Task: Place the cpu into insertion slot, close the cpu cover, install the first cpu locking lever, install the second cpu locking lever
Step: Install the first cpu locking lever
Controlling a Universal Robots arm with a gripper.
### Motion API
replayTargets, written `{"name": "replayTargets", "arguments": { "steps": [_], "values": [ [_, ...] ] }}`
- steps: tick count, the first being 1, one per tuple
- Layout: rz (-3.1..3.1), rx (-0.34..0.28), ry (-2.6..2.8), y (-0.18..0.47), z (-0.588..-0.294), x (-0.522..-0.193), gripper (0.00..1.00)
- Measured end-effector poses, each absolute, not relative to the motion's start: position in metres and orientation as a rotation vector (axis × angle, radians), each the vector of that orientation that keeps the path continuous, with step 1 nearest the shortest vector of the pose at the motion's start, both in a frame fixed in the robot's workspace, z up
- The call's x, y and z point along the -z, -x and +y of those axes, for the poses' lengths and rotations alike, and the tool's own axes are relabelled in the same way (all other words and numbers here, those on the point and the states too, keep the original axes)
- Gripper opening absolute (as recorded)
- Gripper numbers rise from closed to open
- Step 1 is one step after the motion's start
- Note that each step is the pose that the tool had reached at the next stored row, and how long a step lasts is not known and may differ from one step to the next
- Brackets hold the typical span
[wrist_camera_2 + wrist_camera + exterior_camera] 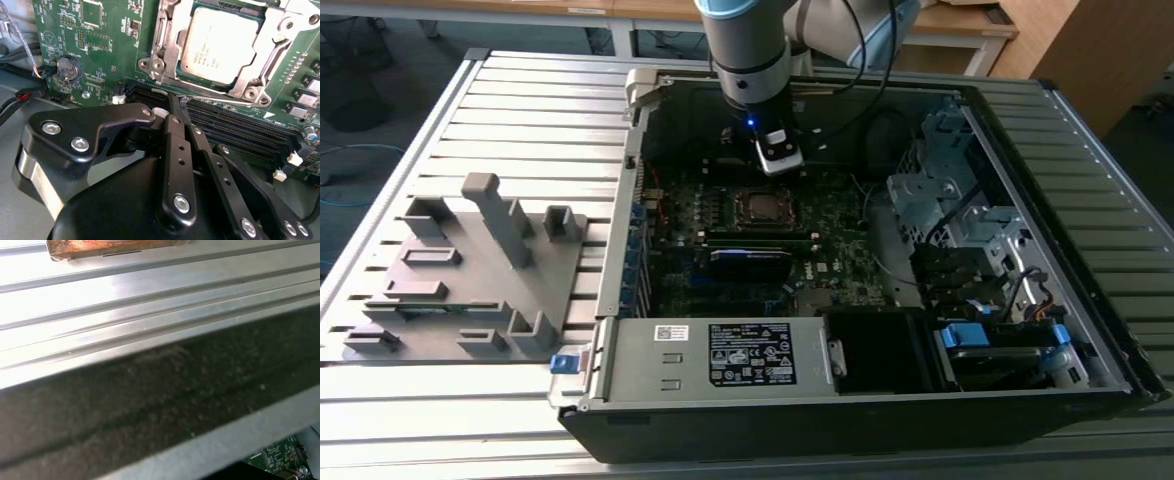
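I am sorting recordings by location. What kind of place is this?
Probably a workshop or lab bench for computer assembly. An open computer case lies on a ribbed metal table, a grey holder for parts sits beside it, and wooden desks stand behind.

My arm [750, 45] is a stout cylinder, blue-grey above and dark below with a pale band between, carrying a small blue light and a white block [779, 152] at its lower end, and a black cable loops off behind it. My gripper [181, 107] is all matte black: broad rounded link plates pinned with bright silver screws, and a shiny metal bar [37, 177] at one side. Its narrow bars carry rows of small holes.
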State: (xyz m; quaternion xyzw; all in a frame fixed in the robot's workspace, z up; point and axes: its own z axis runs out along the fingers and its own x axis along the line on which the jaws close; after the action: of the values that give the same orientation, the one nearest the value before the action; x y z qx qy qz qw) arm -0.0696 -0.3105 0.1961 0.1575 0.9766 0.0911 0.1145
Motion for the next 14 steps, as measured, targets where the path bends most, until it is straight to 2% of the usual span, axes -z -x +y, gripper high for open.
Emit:
{"name": "replayTargets", "arguments": {
  "steps": [14],
  "values": [
    [2.852, -0.307, -0.464, 0.0721, -0.3156, -0.1955, 0.10]
  ]
}}
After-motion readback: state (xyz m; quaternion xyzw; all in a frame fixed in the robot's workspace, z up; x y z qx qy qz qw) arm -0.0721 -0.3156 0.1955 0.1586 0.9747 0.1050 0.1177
